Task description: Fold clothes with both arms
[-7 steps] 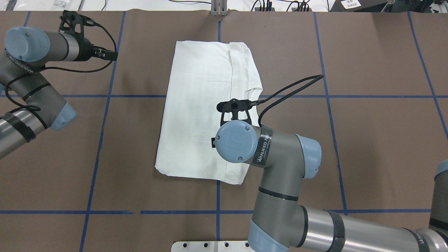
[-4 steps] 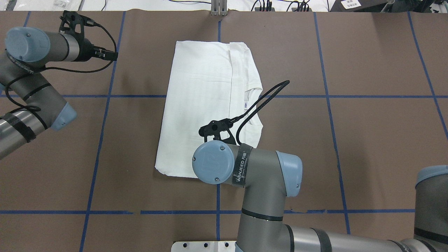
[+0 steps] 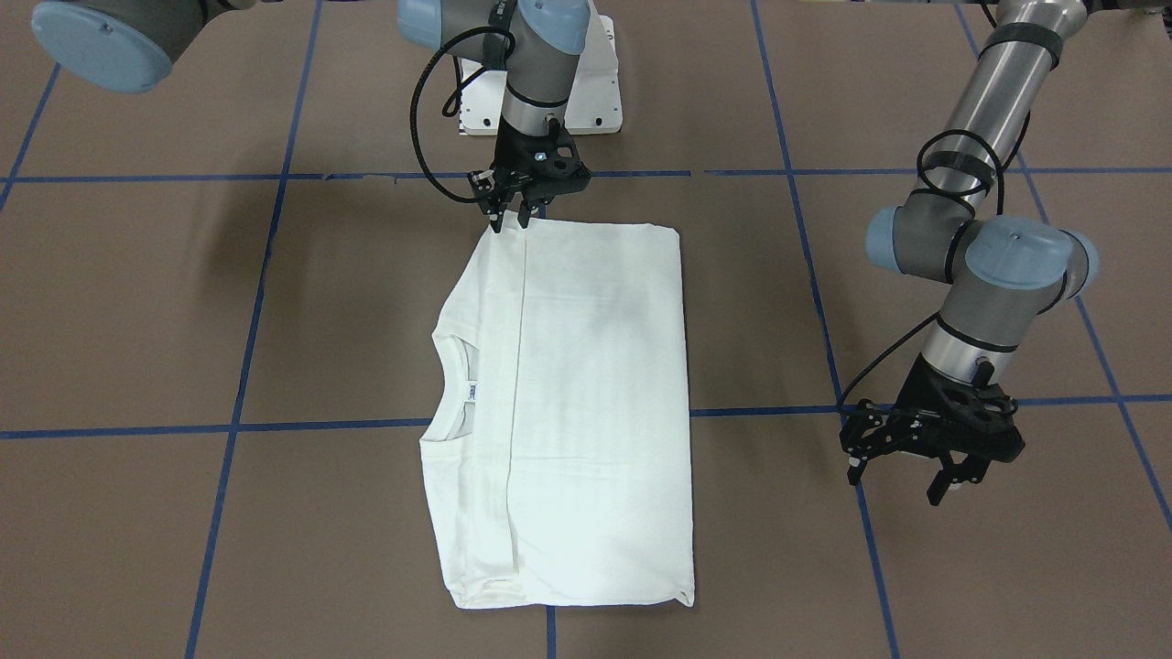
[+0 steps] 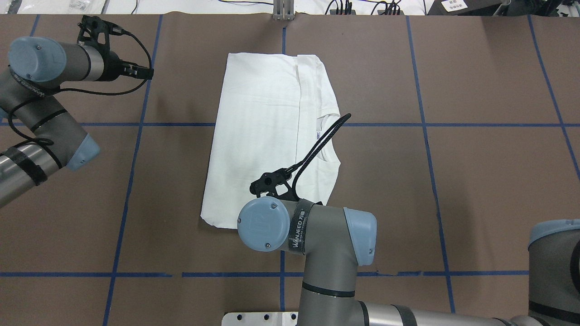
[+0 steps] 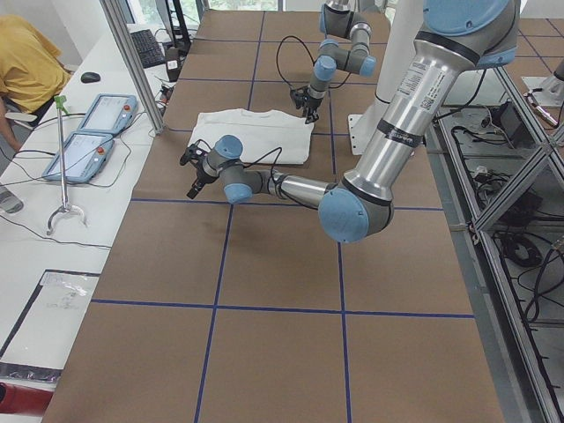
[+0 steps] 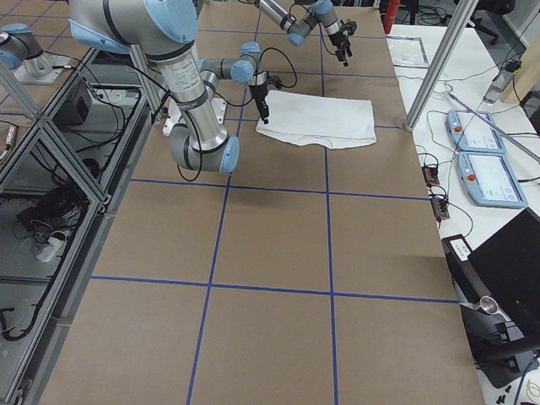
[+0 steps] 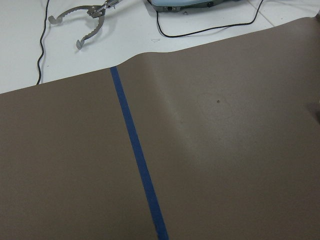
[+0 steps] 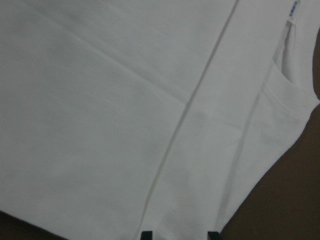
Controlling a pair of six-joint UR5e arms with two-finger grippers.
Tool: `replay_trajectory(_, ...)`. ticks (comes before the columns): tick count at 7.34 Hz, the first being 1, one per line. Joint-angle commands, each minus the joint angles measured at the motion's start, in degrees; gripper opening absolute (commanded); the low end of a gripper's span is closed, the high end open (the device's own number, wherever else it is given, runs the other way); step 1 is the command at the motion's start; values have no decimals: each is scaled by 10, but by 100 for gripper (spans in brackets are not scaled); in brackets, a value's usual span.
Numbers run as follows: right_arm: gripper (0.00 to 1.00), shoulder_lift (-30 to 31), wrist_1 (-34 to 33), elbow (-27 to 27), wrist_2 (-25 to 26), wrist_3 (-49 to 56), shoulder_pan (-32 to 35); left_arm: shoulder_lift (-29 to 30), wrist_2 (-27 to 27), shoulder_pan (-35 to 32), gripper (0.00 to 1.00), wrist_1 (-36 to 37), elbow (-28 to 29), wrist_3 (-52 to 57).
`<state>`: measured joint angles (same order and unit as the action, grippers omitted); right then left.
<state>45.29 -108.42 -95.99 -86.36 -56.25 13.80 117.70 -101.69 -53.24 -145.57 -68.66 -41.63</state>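
The white shirt [image 3: 595, 384] lies folded into a long rectangle on the brown table, also seen in the overhead view as the shirt [image 4: 263, 136]. Its collar [image 3: 453, 384] and small tag [image 3: 473, 392] show along one long side. My right gripper [image 3: 511, 221] hangs partly closed just over the shirt's corner nearest the robot base. The right wrist view shows its fingertips [image 8: 146, 235] apart above the cloth [image 8: 125, 100]. From overhead, the right wrist hides these fingers. My left gripper [image 3: 902, 480] is open with nothing in it, above bare table well away from the shirt.
Blue tape lines [image 4: 136, 124] divide the brown table cover. The white pedestal base [image 3: 549, 110] stands behind the shirt's near end. Beyond the table's far edge are two pendants [image 5: 88, 132], a metal grabber tool [image 7: 85, 20] and a person in yellow [image 5: 26, 62].
My right arm has drawn back along the shirt from beside the collar to the corner near the base. The left arm and the shirt have not moved.
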Motion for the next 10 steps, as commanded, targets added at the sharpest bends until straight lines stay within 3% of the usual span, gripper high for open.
replay_trajectory(1,48,-13,-2,25,-2,14,-1,0,1,1,100,-1,0,-5)
replay_trajectory(10,52,-32,-1,60,-1,13,-2,0,0,1,100,-1,0,-5)
